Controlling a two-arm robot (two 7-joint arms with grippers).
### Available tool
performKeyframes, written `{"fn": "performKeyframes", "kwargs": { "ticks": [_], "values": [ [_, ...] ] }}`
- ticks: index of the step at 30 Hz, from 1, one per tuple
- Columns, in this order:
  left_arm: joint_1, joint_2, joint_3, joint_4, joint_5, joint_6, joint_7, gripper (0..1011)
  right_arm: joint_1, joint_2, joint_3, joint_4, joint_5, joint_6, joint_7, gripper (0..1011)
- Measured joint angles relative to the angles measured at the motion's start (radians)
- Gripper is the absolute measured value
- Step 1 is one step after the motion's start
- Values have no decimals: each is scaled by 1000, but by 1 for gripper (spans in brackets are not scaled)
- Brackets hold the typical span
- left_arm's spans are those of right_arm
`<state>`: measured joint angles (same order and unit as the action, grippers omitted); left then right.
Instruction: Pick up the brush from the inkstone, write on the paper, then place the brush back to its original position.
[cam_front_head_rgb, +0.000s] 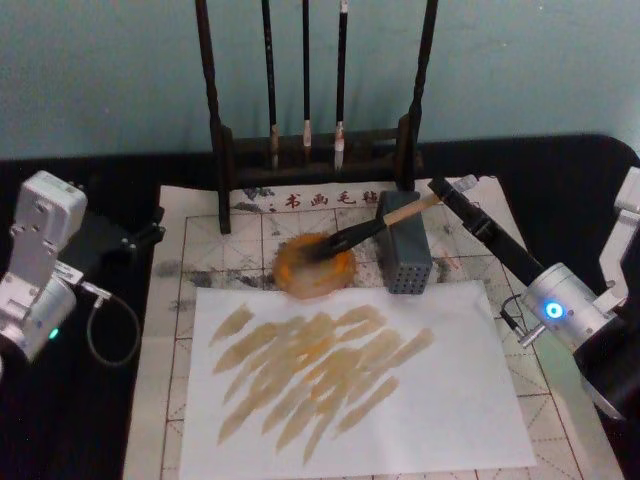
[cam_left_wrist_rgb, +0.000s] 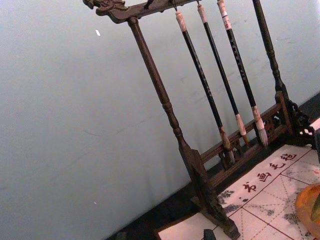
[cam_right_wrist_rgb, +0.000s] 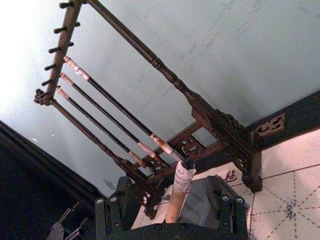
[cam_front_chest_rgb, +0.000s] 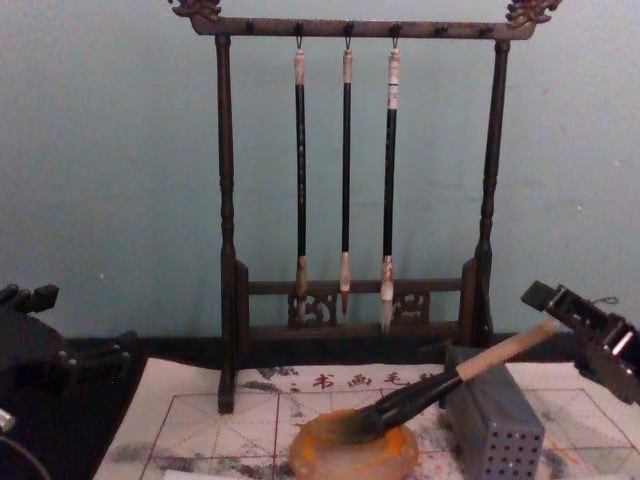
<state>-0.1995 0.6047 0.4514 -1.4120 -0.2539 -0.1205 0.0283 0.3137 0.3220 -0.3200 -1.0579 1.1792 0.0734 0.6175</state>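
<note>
Teal wall behind; mid-frame the brush (cam_front_head_rgb: 365, 232) lies bristles-down in the inkstone (cam_front_head_rgb: 290, 275), its handle propped on a grey block (cam_front_head_rgb: 405, 260). The right claw (cam_right_wrist_rgb: 171, 202) straddles the handle end, spread wide and gripping nothing (light, stiff wood; grip the bare upper handle). The left claw (cam_front_head_rgb: 140, 238) idles at the left edge.

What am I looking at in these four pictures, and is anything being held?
It's a two-armed robot. One picture looks down from its head, one forward from its chest, two from its wrists. On gridded paper lie a white sheet with brownish strokes, an orange inkstone and a grey block; a rack of thin brushes stands behind. The big brush rests on inkstone and block. The right gripper is open around its handle end, not clamping it; the left gripper sits aside.
</note>
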Motion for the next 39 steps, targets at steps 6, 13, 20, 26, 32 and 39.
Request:
{"fn": "performKeyframes", "kwargs": {
  "ticks": [6,13,20,26,32,39],
  "values": [
    [0,0,0,0,0,0,0,1001,20,-11,-14,28,7,-2,6,1002],
    [0,0,0,0,0,0,0,1001,39,-24,-26,58,15,-2,11,1002],
    [0,0,0,0,0,0,0,1001,41,-29,-30,64,22,-2,9,1002],
    [0,0,0,0,0,0,0,1001,40,-28,-31,64,26,-2,6,1002],
    [0,0,0,0,0,0,0,1001,40,-25,-33,64,32,4,3,1002],
    [0,0,0,0,0,0,0,1001,39,-25,-33,64,32,4,3,1002]
  ]
}}
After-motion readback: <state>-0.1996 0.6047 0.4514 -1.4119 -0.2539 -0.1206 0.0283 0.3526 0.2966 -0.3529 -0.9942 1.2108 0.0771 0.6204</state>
